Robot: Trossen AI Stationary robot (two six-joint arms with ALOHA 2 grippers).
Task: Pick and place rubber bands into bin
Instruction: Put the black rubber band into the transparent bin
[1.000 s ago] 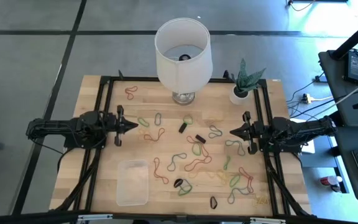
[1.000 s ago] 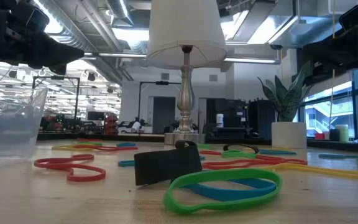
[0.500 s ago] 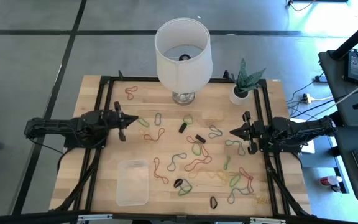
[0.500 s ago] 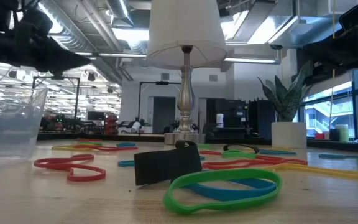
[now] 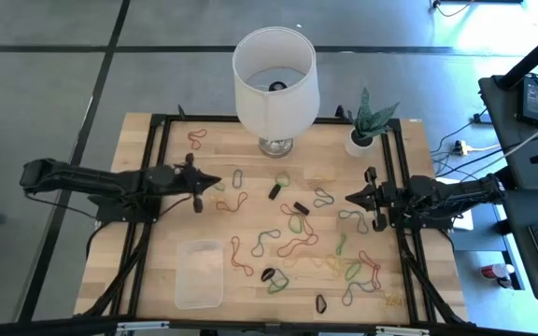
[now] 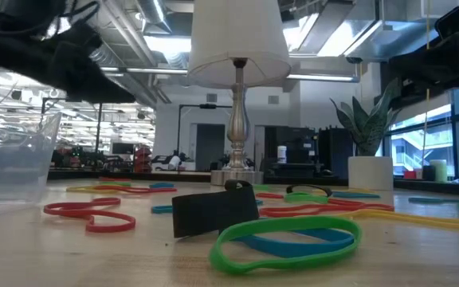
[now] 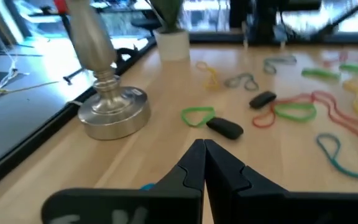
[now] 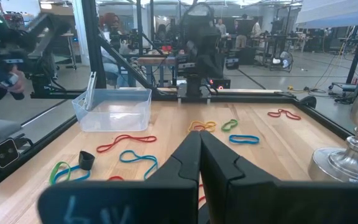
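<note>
My left gripper [image 5: 215, 178] has reached farther out over the counter [image 5: 157, 271], pinched closed and empty. Rubber bands [image 5: 292, 247] lie scattered just ahead; the bin [image 5: 200, 273] sits behind, off to one side. My right gripper [image 5: 348, 198] waits, closed.

From my remote station I count one wooden desk [image 5: 185, 224], one clear bin [image 5: 200, 273], one white lamp [image 5: 274, 82], one potted plant [image 5: 367, 126], two robot arms, and roughly twenty-five rubber bands [image 5: 293, 247]; several overlap, so the exact number is unclear.
</note>
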